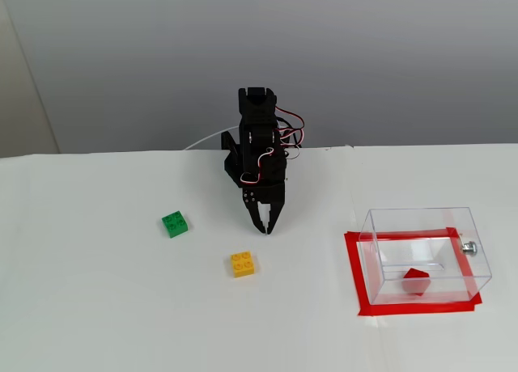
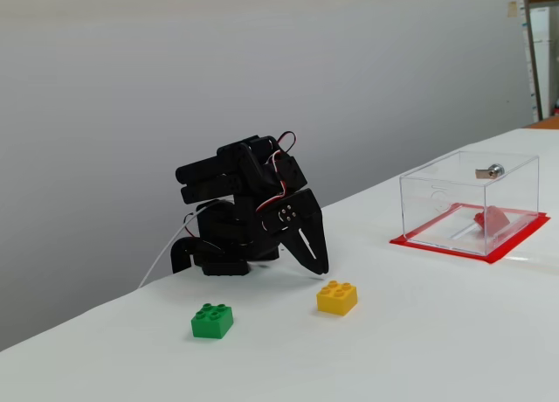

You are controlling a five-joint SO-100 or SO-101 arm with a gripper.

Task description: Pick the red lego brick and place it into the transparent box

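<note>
The red lego brick lies tilted on the floor of the transparent box, also seen through the clear wall as the red lego brick in the transparent box. My black gripper hangs folded near the arm's base, far to the left of the box, tips pointing down at the table. In the side view the gripper shows its fingers together with nothing between them.
A yellow brick sits just in front of the gripper and a green brick lies further left; both show as the yellow brick and the green brick. Red tape frames the box's footprint.
</note>
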